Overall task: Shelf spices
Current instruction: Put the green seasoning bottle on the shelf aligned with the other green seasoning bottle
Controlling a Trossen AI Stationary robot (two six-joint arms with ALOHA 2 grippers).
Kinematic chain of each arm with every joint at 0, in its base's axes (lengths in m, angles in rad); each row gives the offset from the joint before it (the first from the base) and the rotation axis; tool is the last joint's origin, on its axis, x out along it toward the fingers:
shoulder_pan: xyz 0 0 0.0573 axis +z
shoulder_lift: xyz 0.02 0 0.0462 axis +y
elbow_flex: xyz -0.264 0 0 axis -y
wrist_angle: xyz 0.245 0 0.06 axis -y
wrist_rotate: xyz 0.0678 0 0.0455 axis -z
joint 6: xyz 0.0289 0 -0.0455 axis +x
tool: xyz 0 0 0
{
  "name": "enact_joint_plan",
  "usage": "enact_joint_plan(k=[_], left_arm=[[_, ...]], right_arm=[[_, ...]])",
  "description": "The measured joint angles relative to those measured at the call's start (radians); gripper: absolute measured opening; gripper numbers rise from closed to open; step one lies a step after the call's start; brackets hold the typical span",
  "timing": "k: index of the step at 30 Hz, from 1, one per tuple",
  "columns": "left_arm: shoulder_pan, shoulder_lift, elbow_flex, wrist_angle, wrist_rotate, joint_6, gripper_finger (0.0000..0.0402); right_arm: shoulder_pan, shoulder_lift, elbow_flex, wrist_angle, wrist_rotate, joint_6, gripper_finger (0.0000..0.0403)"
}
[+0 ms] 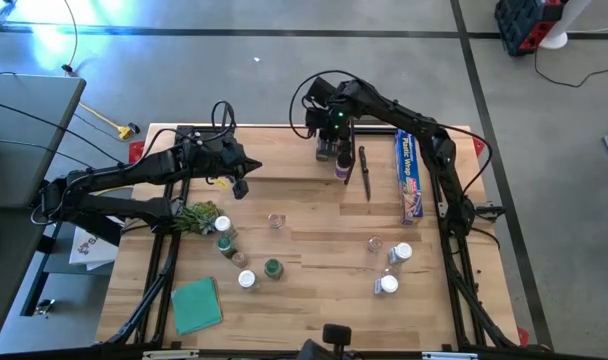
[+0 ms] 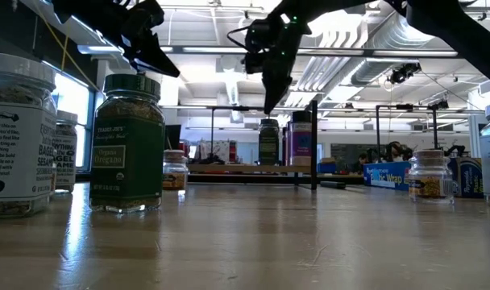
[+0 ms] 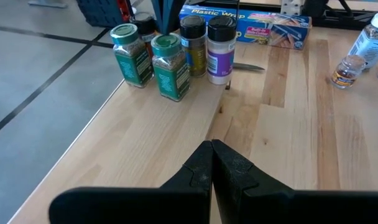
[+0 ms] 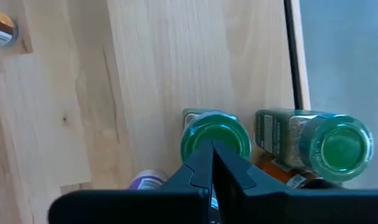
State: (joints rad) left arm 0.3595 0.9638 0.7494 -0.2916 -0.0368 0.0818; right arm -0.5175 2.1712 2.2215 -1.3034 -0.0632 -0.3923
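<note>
Spices point(image 3: 168, 65): small clear jars, green and dark lids, standing grouped.

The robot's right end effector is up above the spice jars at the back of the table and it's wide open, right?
Not quite. The right end effector is above the green-lidded jars at the back, but it is shut, not wide open. The right wrist view shows its fingers pressed together.

Spices point(image 3: 170, 65): green lids, green labels; one jar point(image 3: 221, 50) black lid, purple label. Wrap box point(image 1: 408, 175) blue. Cloth point(image 1: 196, 304) teal. Table point(image 1: 314, 250) light wood.
</note>
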Motion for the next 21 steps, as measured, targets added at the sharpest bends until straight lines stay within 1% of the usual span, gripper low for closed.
enact_joint_plan(k=[4, 17, 21], left_arm=[[0.0, 0.0, 0.0, 0.0, 0.0, 0.0, 0.0001], [0.0, 0.0, 0.0, -0.003, 0.0, 0.0, 0.0001], [0.0, 0.0, 0.0, -0.003, 0.0, 0.0, 0.0001]], right_arm=[[0.0, 0.018, -0.001, -0.017, 0.002, -0.007, 0.0], [-0.011, 0.029, 0.001, -0.02, 0.087, -0.045, 0.0], [-0.013, 0.029, 0.001, -0.021, 0.091, -0.059, 0.0]])
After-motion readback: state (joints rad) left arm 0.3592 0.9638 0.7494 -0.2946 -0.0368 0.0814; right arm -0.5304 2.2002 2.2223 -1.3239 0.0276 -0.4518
